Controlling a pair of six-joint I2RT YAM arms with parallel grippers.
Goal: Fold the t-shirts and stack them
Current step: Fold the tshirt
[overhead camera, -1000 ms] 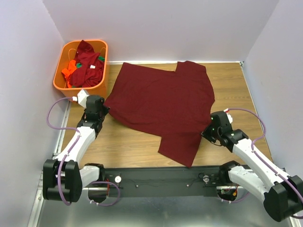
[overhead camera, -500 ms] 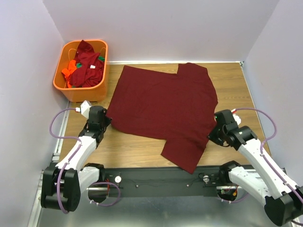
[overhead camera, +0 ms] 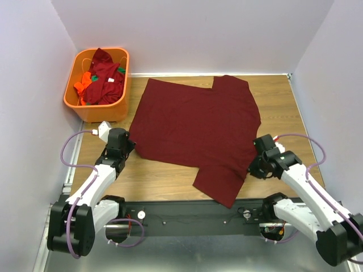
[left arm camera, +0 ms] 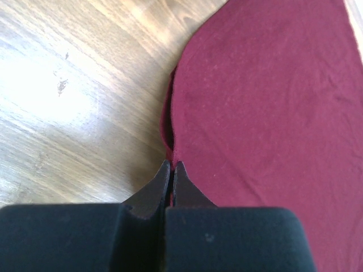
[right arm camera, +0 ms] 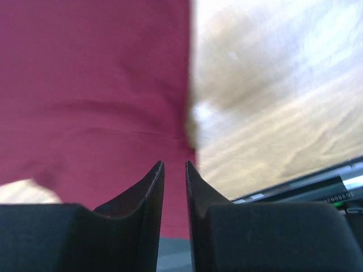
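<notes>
From above, a dark maroon t-shirt (overhead camera: 195, 127) lies spread flat on the wooden counter (overhead camera: 283, 102), reaching from its middle toward the far edge, with one sleeve pointing at the near edge. An orange basket (overhead camera: 102, 111) at the far left corner holds a heap of shirts (overhead camera: 102, 79), maroon, orange and green. The left gripper (overhead camera: 128, 143) sits at the t-shirt's left near corner. The right gripper (overhead camera: 253, 164) is at its right edge.

At the left wrist, the left gripper (left arm camera: 172, 170) has its jaws pressed together, pinching the t-shirt (left arm camera: 266, 113) by its hem just above the counter (left arm camera: 74, 102).

At the right wrist, the right gripper (right arm camera: 174, 167) has its jaws slightly spread with nothing between them. The t-shirt (right arm camera: 96, 96) edge lies just beyond the tips, beside bare counter (right arm camera: 272, 113).
</notes>
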